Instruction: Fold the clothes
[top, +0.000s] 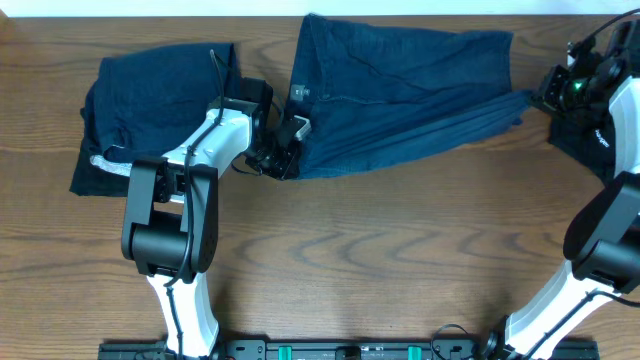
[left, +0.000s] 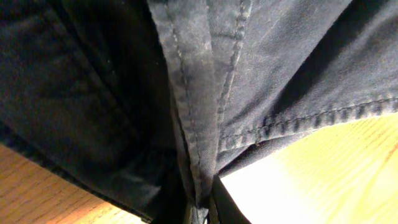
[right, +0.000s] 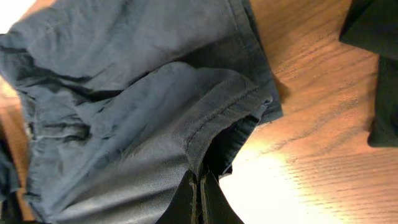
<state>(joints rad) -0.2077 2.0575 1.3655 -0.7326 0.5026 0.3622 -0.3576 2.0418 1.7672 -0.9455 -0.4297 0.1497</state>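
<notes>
Wide navy-blue shorts (top: 400, 90) lie spread at the back middle of the table, with a small label (top: 299, 92) near their left edge. At the shorts' lower left corner my left gripper (top: 283, 152) is shut on the cloth. The left wrist view shows a stitched seam (left: 196, 124) running down into the closed jaws (left: 200, 213). My right gripper (top: 543, 95) is shut on the shorts' right end, where the cloth is drawn out to a point. In the right wrist view a stitched hem (right: 224, 115) runs into the closed jaws (right: 199, 190).
Another navy-blue garment (top: 150, 100) lies bunched at the back left, under my left arm. A black garment (top: 572, 135) sits at the right edge beside my right arm, also seen as black garment (right: 379, 37). Bare wood table (top: 400, 260) fills the front.
</notes>
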